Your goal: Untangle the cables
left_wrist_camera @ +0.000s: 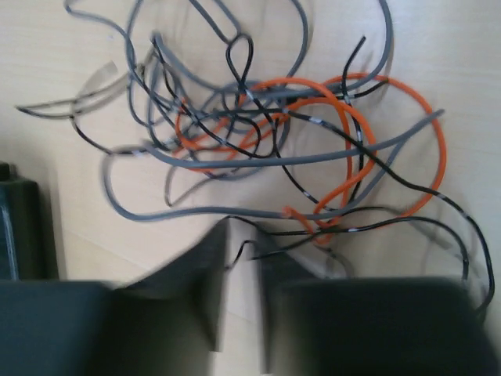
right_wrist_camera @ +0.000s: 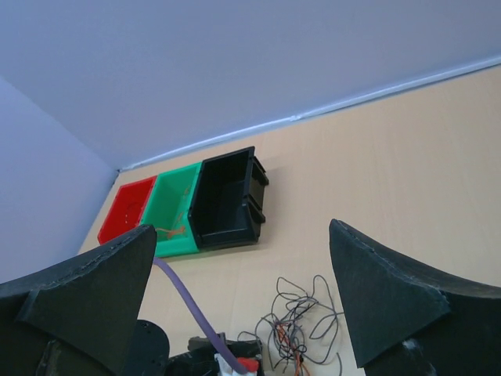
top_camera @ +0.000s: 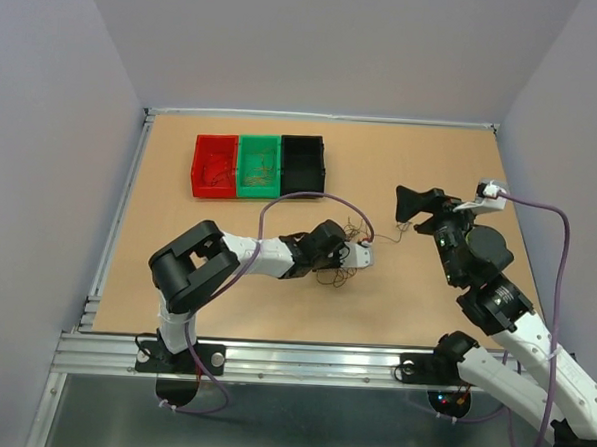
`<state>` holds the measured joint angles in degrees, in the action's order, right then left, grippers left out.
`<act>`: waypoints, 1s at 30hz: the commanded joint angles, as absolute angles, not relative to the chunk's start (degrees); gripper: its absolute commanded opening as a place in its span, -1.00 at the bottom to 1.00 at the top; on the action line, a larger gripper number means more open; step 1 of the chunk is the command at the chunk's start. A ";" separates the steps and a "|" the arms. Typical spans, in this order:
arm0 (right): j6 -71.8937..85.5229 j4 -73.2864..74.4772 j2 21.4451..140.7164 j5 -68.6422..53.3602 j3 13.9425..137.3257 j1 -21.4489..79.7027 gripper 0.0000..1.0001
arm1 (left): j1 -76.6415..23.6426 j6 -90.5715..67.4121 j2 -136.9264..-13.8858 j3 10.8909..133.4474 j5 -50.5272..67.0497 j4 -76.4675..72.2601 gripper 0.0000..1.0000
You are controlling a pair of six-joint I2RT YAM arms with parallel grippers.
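The cables (left_wrist_camera: 258,141) are a loose tangle of thin grey, orange and black wires lying on the table, and they show small in the top view (top_camera: 353,230) and in the right wrist view (right_wrist_camera: 301,329). My left gripper (left_wrist_camera: 241,262) is low at the near edge of the tangle. Its jaws stand a narrow gap apart, with a black wire end lying between the tips. In the top view the left gripper (top_camera: 364,253) lies within the bunch. My right gripper (right_wrist_camera: 239,301) is wide open, empty and raised, to the right of the cables (top_camera: 417,212).
Three small bins stand in a row at the back left: red (top_camera: 203,168), green (top_camera: 243,169) and black (top_camera: 317,169). The green bin (right_wrist_camera: 168,235) holds an orange strand. The left arm's lilac cable (top_camera: 279,205) arches over the arm. Raised table edges run along the sides.
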<state>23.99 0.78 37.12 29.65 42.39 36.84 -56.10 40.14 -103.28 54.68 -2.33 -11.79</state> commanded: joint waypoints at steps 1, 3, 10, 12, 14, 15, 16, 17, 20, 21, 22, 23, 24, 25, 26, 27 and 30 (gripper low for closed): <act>23.73 -1.93 38.32 30.06 41.66 37.00 0.93 | -55.81 39.99 -105.21 55.11 -6.95 -9.84 -0.89; 23.73 -2.02 38.58 29.88 41.66 37.00 0.92 | -55.64 39.90 -102.93 54.23 -5.55 -10.19 -1.00; 23.56 -2.46 41.04 28.48 41.83 37.00 0.92 | -52.39 38.15 -91.86 51.86 7.63 -7.83 -1.00; 23.64 -2.46 44.20 27.25 42.45 36.91 0.92 | -51.42 37.53 -87.64 51.33 13.16 -6.51 -1.00; 23.64 -2.46 46.66 26.55 42.97 36.91 0.92 | -49.49 37.18 -84.65 50.89 16.51 -5.63 -1.00; 23.73 -2.46 49.63 26.19 43.24 36.91 0.92 | -48.79 36.92 -81.68 50.19 19.57 -5.54 -1.00; 23.99 -2.46 51.14 24.63 43.85 36.91 0.91 | -48.17 36.57 -80.08 49.84 21.08 -5.45 -1.00; 24.17 -2.46 52.81 23.48 44.21 36.83 0.91 | -47.56 36.39 -77.11 49.40 23.88 -5.54 -1.00; 24.52 -2.46 59.31 18.48 46.14 36.74 0.92 | -45.10 35.51 -72.27 47.73 27.32 -6.06 -1.00; 24.61 -2.37 60.81 17.24 46.66 36.74 0.92 | -44.83 35.16 -71.38 47.46 27.86 -6.41 -1.00; 24.61 -2.46 62.39 15.75 47.02 36.74 0.92 | -44.39 34.90 -70.58 47.20 28.30 -6.68 -1.00; 24.52 -2.29 65.45 12.86 48.15 36.74 0.92 | -44.04 34.46 -69.53 47.02 29.08 -7.03 -1.00; 24.35 -2.37 67.04 11.44 48.69 36.65 0.92 | -43.34 34.19 -69.09 46.93 29.44 -7.12 -1.00; 24.26 -2.29 68.19 10.21 49.04 36.74 0.93 | -43.07 33.93 -68.82 46.93 29.79 -7.21 -1.00; 24.08 -2.29 70.38 7.93 49.65 36.74 0.93 | -42.81 33.40 -68.56 47.11 30.32 -7.38 -1.00; 24.00 -2.29 71.36 6.69 50.01 36.65 0.93 | -42.45 33.14 -68.55 47.20 30.58 -7.38 -1.00; 23.64 -1.76 76.19 1.86 51.85 36.65 0.93 | -41.05 31.82 -68.03 47.46 31.38 -7.73 -1.00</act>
<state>24.16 -0.38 72.93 10.17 46.28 36.77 -42.44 34.44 -69.65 47.57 27.81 -6.00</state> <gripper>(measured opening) 0.961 0.037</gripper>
